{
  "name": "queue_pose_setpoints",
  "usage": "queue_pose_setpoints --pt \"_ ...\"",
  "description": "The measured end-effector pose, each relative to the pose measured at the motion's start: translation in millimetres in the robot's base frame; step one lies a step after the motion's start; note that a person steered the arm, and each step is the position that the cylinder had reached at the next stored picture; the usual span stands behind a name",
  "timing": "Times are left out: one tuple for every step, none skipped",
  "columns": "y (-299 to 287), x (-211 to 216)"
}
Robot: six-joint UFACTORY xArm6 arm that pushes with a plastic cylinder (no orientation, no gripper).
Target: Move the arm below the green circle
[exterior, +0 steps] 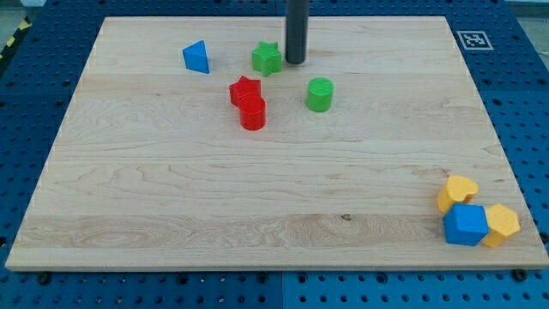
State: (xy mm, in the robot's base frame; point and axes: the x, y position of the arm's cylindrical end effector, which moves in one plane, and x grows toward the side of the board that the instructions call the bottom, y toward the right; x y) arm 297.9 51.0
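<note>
Resting just right of the green star (267, 58), my tip (296, 63), a bare rod without jaws, stands just beyond the green circle (319, 94): light, rigid, easily nudged across the counter (257, 189); pass around it.

Bright, even light from overhead; the board (274, 180) shows pale and clean, with no hard glare; the blocks cast only short, soft shadows close to their bases, as under the green circle (319, 94) and the red circle (252, 113); the rod is dark and matte, my tip (296, 63) throwing a faint smudge; focus is fair throughout, edges slightly soft; the board's sides taper toward the view's top.
</note>
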Motion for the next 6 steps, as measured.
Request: queue_pose_setpoints --pt "48.7 16.2" --pt "50.6 72.1" --pt "50.6 125.9" --pt "50.6 127.9" --pt "26.4 137.6" --pt "8.4 146.0"
